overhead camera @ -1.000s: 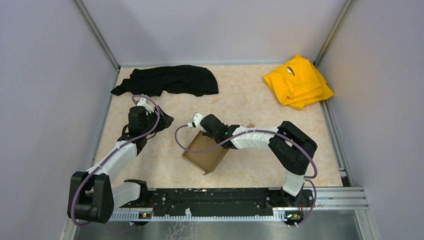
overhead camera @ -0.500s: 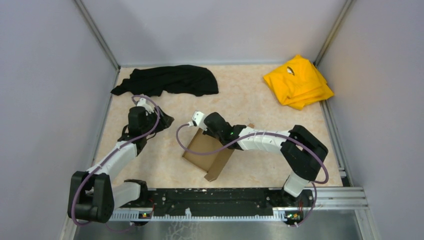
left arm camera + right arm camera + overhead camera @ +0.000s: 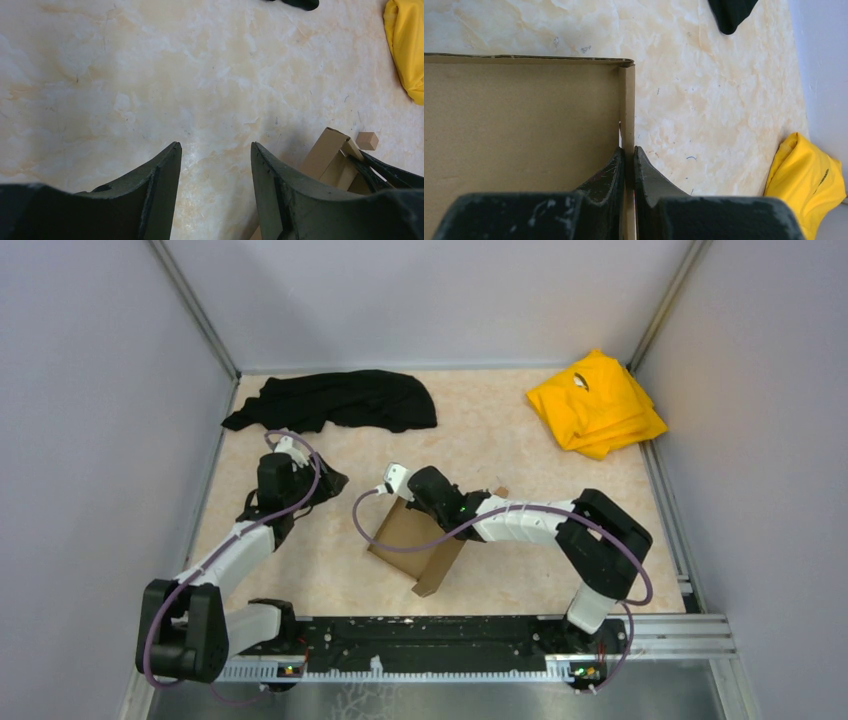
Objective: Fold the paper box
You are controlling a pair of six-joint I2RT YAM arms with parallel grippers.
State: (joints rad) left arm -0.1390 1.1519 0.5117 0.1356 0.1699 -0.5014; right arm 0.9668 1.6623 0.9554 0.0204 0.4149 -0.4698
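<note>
The worktop (image 3: 500, 430) looks like pale stone, cream with orange swirls. Plain grey walls (image 3: 90, 440) stand on three sides of it. A black rail (image 3: 450, 635) runs along its near edge, where the left arm (image 3: 235, 550) and the right arm (image 3: 520, 520) are bolted.

There are two arms, two cloths and one box.

At the far left corner lies the black cloth (image 3: 335, 400), all crumpled. Near the left edge is the left tool (image 3: 215, 145). Its two fingers are apart, with only bare worktop showing between them. From above this tool is dark and hard to make out.

In the middle of the worktop, a bit closer to the near edge, sits the paper box (image 3: 408, 528). It is brown, with a flat bottom and thin sides standing up. The right tool (image 3: 628, 150) is clamped on one of those sides, one finger inside the box and one outside. From above, the right arm hides most of the far right part of the box.

At the box's far right is the end of its side flap. From above only a small bit of this end shows beside the right arm.

At the far right corner lies the yellow cloth (image 3: 597, 403), folded. Both wrist views cut it off at the picture edge
</note>
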